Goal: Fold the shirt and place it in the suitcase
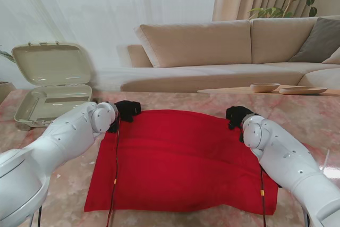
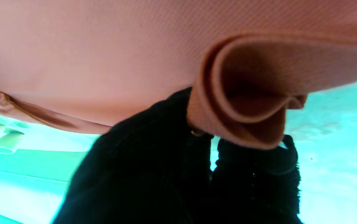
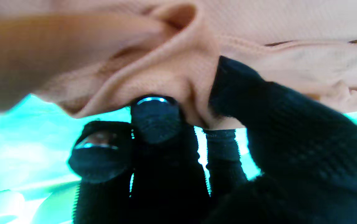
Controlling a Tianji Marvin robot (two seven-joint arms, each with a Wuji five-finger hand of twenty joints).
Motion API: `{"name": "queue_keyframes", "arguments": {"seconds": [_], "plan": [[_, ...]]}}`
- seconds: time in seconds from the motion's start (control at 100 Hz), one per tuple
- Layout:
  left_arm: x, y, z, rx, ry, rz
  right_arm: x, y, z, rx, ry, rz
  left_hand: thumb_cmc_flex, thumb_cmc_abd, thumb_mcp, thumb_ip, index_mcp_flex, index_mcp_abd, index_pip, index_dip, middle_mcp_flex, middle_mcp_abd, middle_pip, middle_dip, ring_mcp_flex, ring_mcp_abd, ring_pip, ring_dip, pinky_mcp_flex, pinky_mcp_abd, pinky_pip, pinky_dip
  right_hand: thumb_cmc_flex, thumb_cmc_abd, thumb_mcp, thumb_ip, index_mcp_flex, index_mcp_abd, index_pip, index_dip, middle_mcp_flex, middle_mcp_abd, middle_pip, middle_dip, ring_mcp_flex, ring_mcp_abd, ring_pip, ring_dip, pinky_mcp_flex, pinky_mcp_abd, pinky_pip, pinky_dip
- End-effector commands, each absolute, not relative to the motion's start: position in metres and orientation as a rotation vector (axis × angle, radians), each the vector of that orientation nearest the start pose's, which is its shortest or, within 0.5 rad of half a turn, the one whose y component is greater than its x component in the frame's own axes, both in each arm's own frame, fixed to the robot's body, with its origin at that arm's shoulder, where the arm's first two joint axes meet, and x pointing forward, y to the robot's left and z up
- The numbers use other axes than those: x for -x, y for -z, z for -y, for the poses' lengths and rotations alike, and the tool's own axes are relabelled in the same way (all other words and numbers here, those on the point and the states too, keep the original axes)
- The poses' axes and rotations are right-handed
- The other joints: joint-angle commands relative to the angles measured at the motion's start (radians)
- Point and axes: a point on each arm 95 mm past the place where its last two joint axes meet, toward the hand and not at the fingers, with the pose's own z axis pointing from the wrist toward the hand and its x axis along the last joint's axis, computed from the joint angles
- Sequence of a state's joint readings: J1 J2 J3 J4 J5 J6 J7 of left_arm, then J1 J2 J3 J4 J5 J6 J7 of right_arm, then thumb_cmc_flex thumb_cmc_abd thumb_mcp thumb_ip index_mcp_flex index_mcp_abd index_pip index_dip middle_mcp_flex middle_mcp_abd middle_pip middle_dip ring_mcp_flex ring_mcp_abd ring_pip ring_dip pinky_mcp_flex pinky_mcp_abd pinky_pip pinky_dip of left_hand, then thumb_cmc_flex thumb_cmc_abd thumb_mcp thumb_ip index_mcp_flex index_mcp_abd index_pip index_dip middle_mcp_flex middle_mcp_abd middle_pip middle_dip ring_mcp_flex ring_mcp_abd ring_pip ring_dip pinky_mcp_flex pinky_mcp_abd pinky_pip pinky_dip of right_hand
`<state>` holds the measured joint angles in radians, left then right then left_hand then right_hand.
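Fold step | left hand (image 1: 126, 110), right hand (image 1: 237, 115) fingers pinch shirt (image 1: 180, 158) far corners | we lift evenly, keep hem taut.

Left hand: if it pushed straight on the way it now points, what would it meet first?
Likely nothing close: the left hand, pinching the red shirt's far edge, points across bare table; the suitcase lies off to its left. Depth is unclear.

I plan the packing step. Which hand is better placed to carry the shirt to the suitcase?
Probably the left hand: the open suitcase lies on the robot's left, just beyond it. The right hand grips the red shirt at the far right corner, farther from the case.
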<state>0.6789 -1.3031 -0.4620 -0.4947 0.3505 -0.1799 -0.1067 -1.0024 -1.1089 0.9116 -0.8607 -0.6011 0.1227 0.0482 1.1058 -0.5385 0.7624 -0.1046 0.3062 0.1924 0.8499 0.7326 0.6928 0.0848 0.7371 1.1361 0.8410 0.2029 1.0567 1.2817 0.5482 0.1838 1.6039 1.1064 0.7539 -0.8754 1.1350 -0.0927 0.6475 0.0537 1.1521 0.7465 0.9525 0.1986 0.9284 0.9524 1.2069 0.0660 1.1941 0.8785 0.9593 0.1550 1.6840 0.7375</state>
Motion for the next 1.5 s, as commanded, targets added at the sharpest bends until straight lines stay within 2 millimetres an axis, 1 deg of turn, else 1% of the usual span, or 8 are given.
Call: {"name": "queue_keyframes", "arguments": {"seconds": [0.0,0.08,0.13,0.17,0.3,1.3,1.4,1.49], "plan": [[-0.569,0.373,0.009,1.609,1.266,-1.801,-0.522,0.382,0.095,-1.725,-1.077,-1.399,-0.01,-0.046,0.081,0.035,-0.006,-0.029,0.07,0.062,0.051,-0.029,0.047,0.004,0.044,0.011,0.071,0.025,0.034,-0.026,0.102,0.039,0.096,-0.056,0.131,0.105,0.019,-0.037,0.065,0.028,0.032,-0.011,0.069,0.043,0.057,-0.026,0.036,-0.003,0.038,-0.013,0.09,0.007],[-0.57,0.371,0.009,1.624,1.291,-1.775,-0.521,0.379,0.095,-1.733,-1.095,-1.39,-0.035,-0.068,0.162,0.054,0.034,-0.089,0.197,0.192,0.081,-0.042,0.094,0.008,0.069,0.021,0.102,0.024,0.061,-0.016,0.122,0.04,0.086,-0.081,0.194,0.144,0.031,-0.05,0.093,0.048,0.042,-0.022,0.107,0.068,0.072,-0.037,0.067,0.009,0.032,0.039,0.061,0.023],[-0.57,0.369,0.009,1.632,1.307,-1.76,-0.521,0.378,0.095,-1.749,-1.107,-1.385,-0.043,-0.084,0.202,0.06,0.079,-0.131,0.267,0.251,0.106,-0.05,0.117,0.015,0.087,0.028,0.12,0.021,0.081,-0.011,0.136,0.04,0.084,-0.103,0.237,0.159,0.048,-0.059,0.107,0.066,0.054,-0.026,0.132,0.082,0.082,-0.041,0.095,0.004,-0.048,0.219,-0.5,-0.681],[-0.57,0.368,0.008,1.638,1.316,-1.752,-0.52,0.377,0.095,-1.757,-1.117,-1.38,-0.047,-0.101,0.23,0.064,0.126,-0.159,0.323,0.288,0.122,-0.051,0.127,0.015,0.1,0.032,0.134,0.018,0.095,-0.008,0.146,0.039,0.083,-0.125,0.27,0.174,0.063,-0.066,0.129,0.089,0.063,-0.031,0.153,0.098,0.088,-0.041,0.118,0.004,-0.041,0.241,-0.538,-0.773],[-0.57,0.365,0.007,1.646,1.329,-1.748,-0.519,0.373,0.095,-1.771,-1.138,-1.382,-0.06,-0.142,0.301,0.066,0.203,-0.198,0.38,0.306,0.156,-0.048,0.142,0.012,0.133,0.036,0.161,0.007,0.135,-0.004,0.166,0.034,0.077,-0.176,0.357,0.18,0.102,-0.084,0.149,0.163,0.084,-0.044,0.198,0.141,0.098,-0.055,0.187,-0.017,0.071,0.02,0.156,0.066],[-0.589,0.311,0.003,1.613,1.502,-1.486,-0.54,0.323,0.098,-1.632,-1.308,-1.193,-0.044,-0.182,0.357,0.038,0.279,-0.212,0.401,0.345,0.186,-0.022,0.144,-0.034,0.164,0.079,0.156,-0.017,0.171,0.05,0.163,0.04,0.072,-0.165,0.391,0.21,0.113,-0.121,0.174,0.23,0.076,-0.048,0.237,0.187,0.096,-0.087,0.27,-0.011,0.06,-0.006,0.215,0.081],[-0.593,0.307,0.003,1.592,1.513,-1.46,-0.544,0.317,0.097,-1.625,-1.327,-1.158,-0.04,-0.181,0.348,0.035,0.279,-0.213,0.4,0.341,0.186,-0.021,0.141,-0.032,0.162,0.082,0.152,-0.016,0.168,0.052,0.158,0.043,0.073,-0.152,0.367,0.247,0.107,-0.12,0.177,0.226,0.073,-0.047,0.241,0.185,0.094,-0.089,0.271,-0.006,-0.058,0.269,-0.092,-0.102],[-0.595,0.302,0.003,1.573,1.527,-1.439,-0.546,0.311,0.096,-1.609,-1.346,-1.137,-0.039,-0.181,0.347,0.035,0.281,-0.212,0.4,0.339,0.185,-0.021,0.139,-0.033,0.162,0.083,0.151,-0.015,0.168,0.052,0.157,0.044,0.072,-0.15,0.361,0.256,0.107,-0.12,0.179,0.225,0.071,-0.047,0.241,0.184,0.094,-0.089,0.271,-0.006,-0.064,0.211,-0.011,0.019]]}}
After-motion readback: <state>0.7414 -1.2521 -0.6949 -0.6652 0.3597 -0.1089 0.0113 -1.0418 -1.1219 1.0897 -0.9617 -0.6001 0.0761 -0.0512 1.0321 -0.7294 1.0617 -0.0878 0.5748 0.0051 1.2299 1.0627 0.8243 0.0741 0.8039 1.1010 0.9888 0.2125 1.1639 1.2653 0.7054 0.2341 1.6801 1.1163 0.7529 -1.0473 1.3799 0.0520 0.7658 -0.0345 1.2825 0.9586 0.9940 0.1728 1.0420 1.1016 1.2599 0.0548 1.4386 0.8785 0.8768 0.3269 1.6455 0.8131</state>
